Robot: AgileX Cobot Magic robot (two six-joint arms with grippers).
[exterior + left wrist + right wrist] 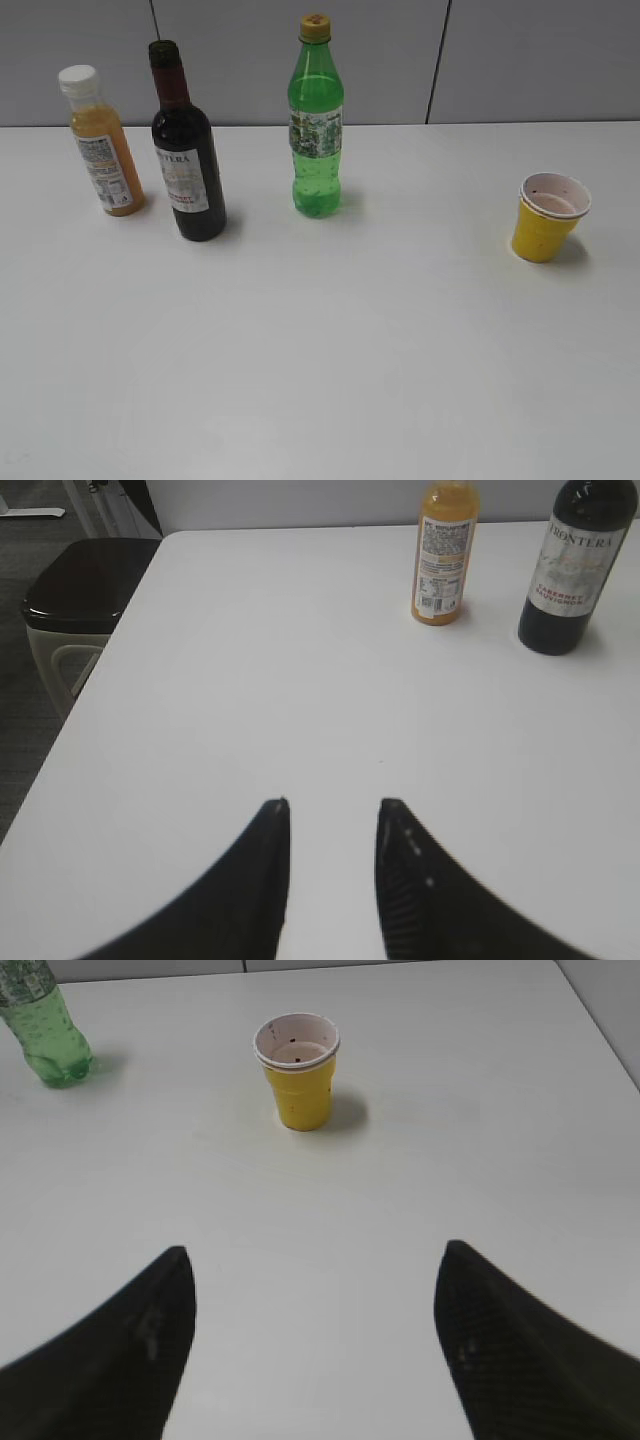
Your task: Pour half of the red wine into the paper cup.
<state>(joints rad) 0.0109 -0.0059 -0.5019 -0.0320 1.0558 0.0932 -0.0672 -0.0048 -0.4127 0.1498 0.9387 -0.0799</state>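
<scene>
Three bottles stand upright toward the back left of the white table [320, 380]: an orange juice bottle [103, 142] at the far left, the red wine [186, 150] just beside it, and a green soda bottle [317, 120] further toward the middle. The paper cup [548, 217] sits upright and well apart from them on the right side; its whitish inside shows a few dark specks but no pool of wine that I can make out. Neither arm appears in the exterior view. In the left wrist view the left gripper [333, 810] hangs over bare table with its jaws a little apart and nothing between them, the wine bottle ahead and to its right. In the right wrist view the right gripper [315, 1255] has its jaws wide apart and empty, the cup straight ahead. I judge the task to be at its very start, with nothing grasped. The next move likely calls for the left gripper to reach the wine bottle, close round its body, and carry it toward the cup without knocking the juice bottle next to it.
</scene>
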